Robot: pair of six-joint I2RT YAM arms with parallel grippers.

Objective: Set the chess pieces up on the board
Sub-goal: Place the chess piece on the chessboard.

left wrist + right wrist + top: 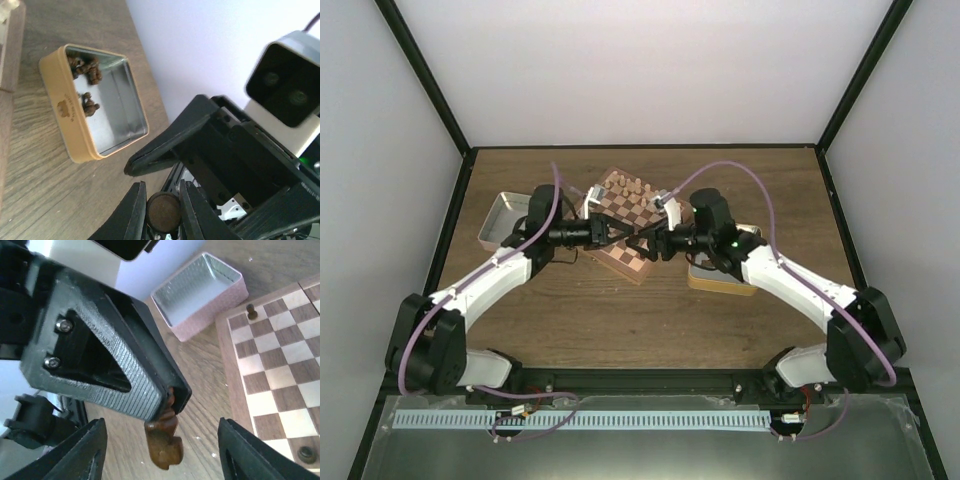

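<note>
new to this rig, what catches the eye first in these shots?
What looks like a handover above the board: the left hand is shut on a dark chess piece, the right hand open on either side of it. Then the tan tin beside the board, with more dark pieces in it.

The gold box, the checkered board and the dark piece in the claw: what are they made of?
Gold box: likely thin metal, painted matt gold outside, bare and mirror-shiny inside. Board: seemingly wood, with faint grain in its light and dark squares and a satin finish. Dark piece: probably stained wood, brown with a slight gloss, though it is too blurred to be sure.
</note>
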